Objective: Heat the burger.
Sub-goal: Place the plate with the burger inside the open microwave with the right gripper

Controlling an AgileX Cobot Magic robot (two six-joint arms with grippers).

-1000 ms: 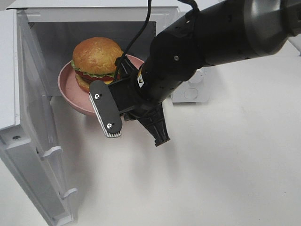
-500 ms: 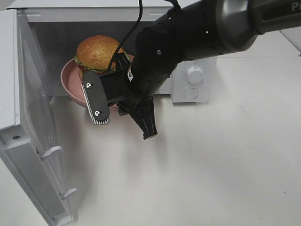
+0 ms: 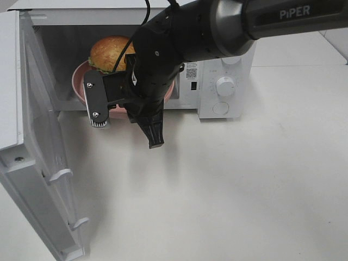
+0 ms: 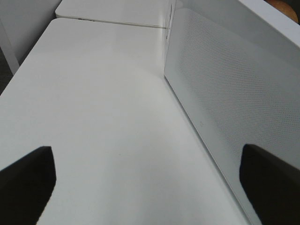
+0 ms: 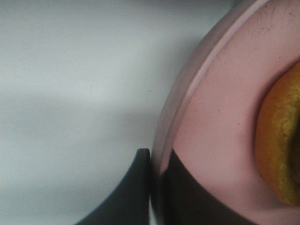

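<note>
The burger [image 3: 107, 50], with its golden-brown bun, sits on a pink plate [image 3: 79, 82] that lies partly inside the open microwave [image 3: 109, 16]. My right gripper [image 3: 97, 110] is shut on the plate's near rim. In the right wrist view its dark fingers [image 5: 136, 187] pinch the rim of the plate [image 5: 206, 122], and the bun's edge [image 5: 281, 145] shows beside them. My left gripper [image 4: 150, 187] is open with nothing in it, beside the microwave door [image 4: 225, 93]. It does not show in the overhead view.
The microwave door [image 3: 32, 147] stands swung open at the left, reaching toward the table's front. Its control panel with a round dial [image 3: 224, 86] is to the right of the cavity. The white table [image 3: 244, 190] spreads in front.
My right arm has carried the plate and burger back, from the mouth of the opening to deeper into the microwave cavity. The grip has stayed shut.
</note>
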